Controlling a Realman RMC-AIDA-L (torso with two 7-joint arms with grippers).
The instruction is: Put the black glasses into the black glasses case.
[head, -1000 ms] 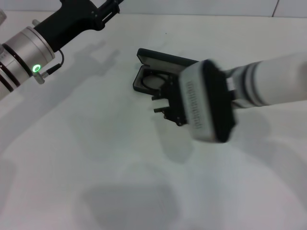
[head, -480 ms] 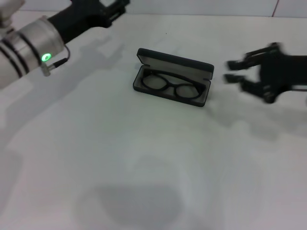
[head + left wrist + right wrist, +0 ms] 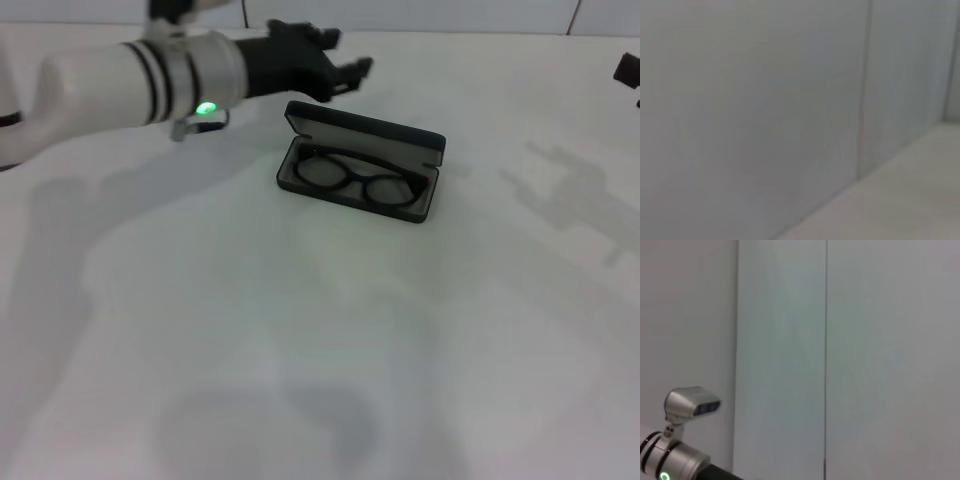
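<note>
Head view alone shows me the black glasses [image 3: 358, 182] lying inside the opened black glasses case [image 3: 362, 160] on the worktop [image 3: 300, 350], long axis running left-right and slightly skewed, my left tool [image 3: 340, 72] released above it, while both wrist views show mostly wall.
</note>
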